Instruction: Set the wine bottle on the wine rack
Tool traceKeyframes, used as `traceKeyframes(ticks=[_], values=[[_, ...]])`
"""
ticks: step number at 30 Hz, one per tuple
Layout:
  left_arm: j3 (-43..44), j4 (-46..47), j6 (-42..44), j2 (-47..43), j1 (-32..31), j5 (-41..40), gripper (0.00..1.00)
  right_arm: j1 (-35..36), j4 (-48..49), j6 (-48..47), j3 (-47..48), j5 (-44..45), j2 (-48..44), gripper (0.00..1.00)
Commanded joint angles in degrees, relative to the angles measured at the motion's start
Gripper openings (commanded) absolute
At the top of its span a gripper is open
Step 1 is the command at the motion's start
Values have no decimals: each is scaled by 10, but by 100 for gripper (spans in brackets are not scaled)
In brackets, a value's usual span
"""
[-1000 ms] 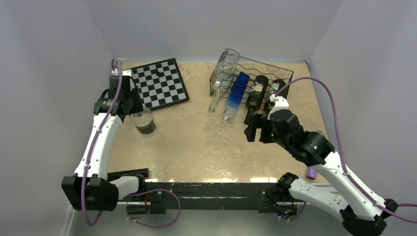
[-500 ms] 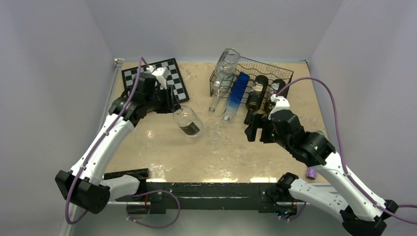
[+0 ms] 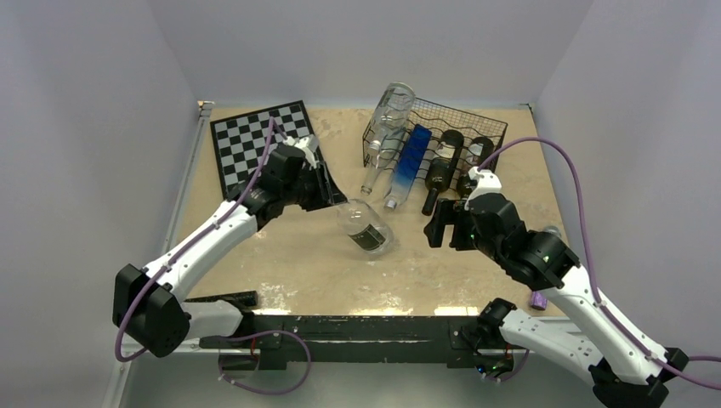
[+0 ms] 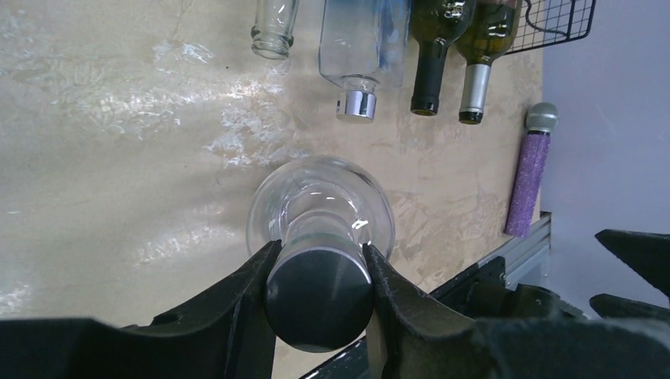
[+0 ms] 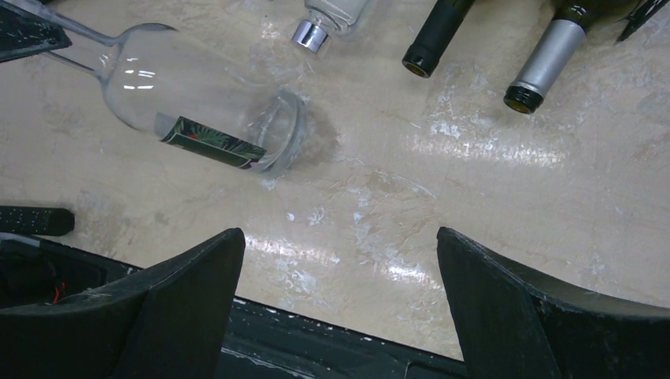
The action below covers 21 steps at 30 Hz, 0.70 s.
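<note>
Your left claw [image 4: 318, 294] pinches the clear wine bottle [image 3: 366, 228] by its capped neck, tilted over mid-bench [image 3: 408, 280], short of the wine rack [image 3: 476, 127]. It's glass, so likely slick, breakable and bottom-heavy: grip firmly at the neck. Right claw [image 5: 340, 292] is spread, empty.

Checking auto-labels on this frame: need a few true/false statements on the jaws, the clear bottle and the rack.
1. The left gripper has its jaws shut on the clear bottle at its capped neck. True.
2. The right gripper holds a dark bottle. False: its jaws stand open and empty.
3. A blue bottle lies in the wine rack. True.
4. The clear bottle sits on the chessboard. False: it is mid-table, away from the chessboard.
</note>
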Motion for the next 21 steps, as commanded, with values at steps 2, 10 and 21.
traceKeyframes(ticks=[2, 10, 21], values=[[-47, 191, -110, -48, -17, -7, 0, -1, 22, 13, -5, 0, 0, 96], [-126, 251, -45, -88, -46, 16, 0, -1, 31, 13, -7, -8, 9, 96], [-216, 208, 78, -155, -75, 2, 0, -1, 42, 2, -8, -19, 27, 96]])
